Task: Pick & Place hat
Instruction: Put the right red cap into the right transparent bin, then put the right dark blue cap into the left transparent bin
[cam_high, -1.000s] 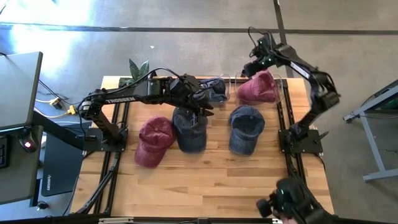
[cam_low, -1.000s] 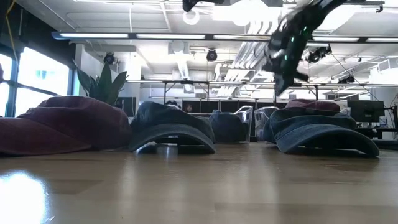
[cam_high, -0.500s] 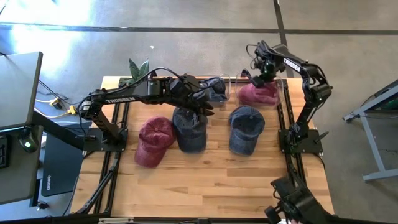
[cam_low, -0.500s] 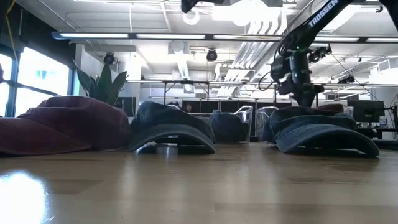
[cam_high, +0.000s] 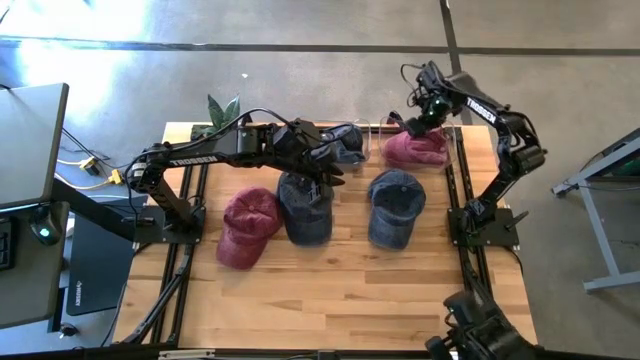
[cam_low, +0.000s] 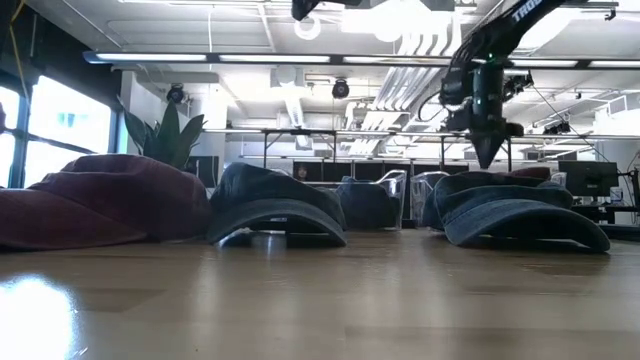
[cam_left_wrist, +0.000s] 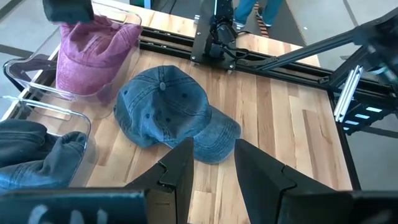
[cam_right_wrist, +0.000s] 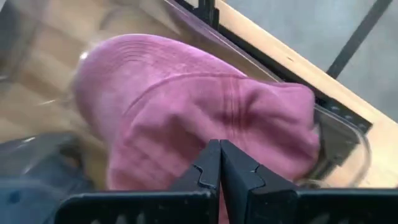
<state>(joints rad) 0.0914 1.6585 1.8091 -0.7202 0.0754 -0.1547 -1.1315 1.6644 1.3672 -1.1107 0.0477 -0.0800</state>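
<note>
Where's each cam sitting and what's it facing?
High: overhead, straight down; both arms, table.
Low: table-top height, level across caps into room; right tool drops in from above.
Left wrist: over the table, facing the denim cap; own fingers apart.
Right wrist: above the clear bin, facing the maroon cap; own fingers shut.
Shared: both wrists show the binned maroon cap.

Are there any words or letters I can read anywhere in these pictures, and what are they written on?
"TROSSEN": white letters along the left arm in the high view.
"TRO...": cut off by the picture's edge, on the right arm in the low view.
The hats show no readable writing.
</note>
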